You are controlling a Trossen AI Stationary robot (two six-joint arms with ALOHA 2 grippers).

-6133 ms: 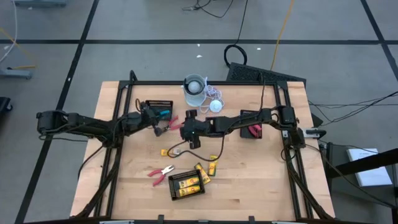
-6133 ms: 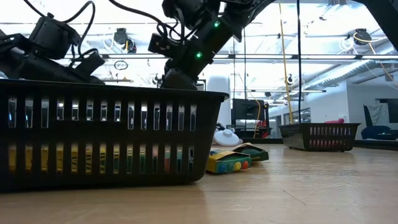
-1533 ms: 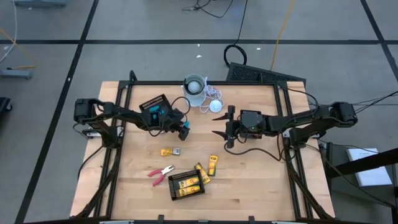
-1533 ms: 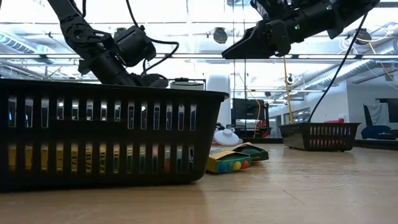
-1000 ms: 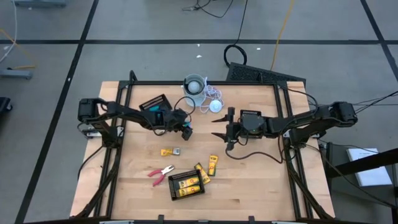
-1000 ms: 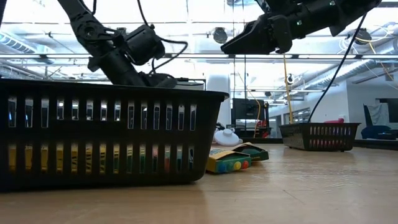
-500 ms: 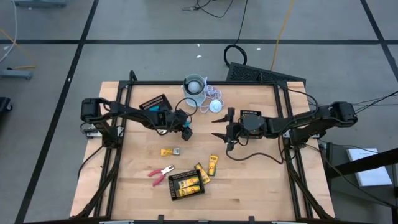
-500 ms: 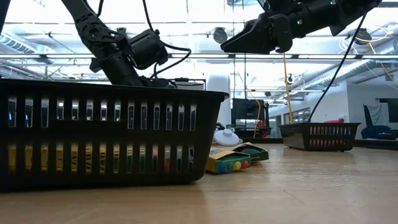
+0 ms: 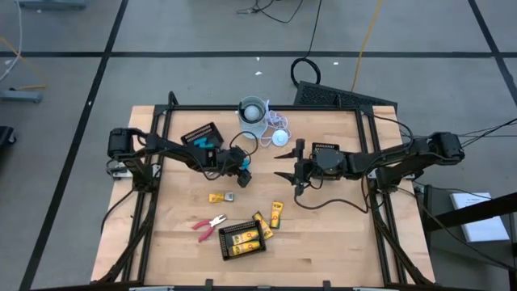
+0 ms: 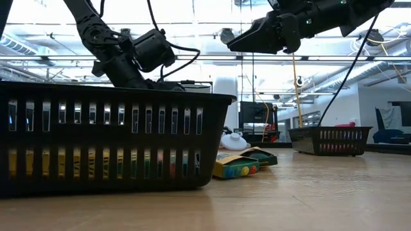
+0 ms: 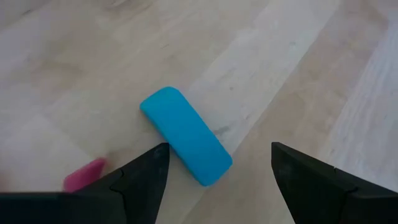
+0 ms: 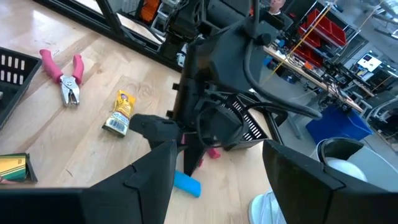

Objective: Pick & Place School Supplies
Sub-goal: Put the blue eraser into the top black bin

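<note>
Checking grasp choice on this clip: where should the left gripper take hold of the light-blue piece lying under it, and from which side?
Across its middle, from straight above. The light-blue piece is a rounded oblong lying flat on bare wood, with both long edges free. The open left gripper hangs over it, so its fingers should probably close on those long sides, clear of the pink item nearby.

From the high view we look straight down on the whole wooden table and the floor around it. From the low view we sit at table height, so close behind a black mesh tray that it fills the near left; beyond it we see across the room. The left wrist view points steeply down, very near a light-blue stick on the wood. The right wrist view faces across the table toward the left arm and what appears to be that same stick.
</note>
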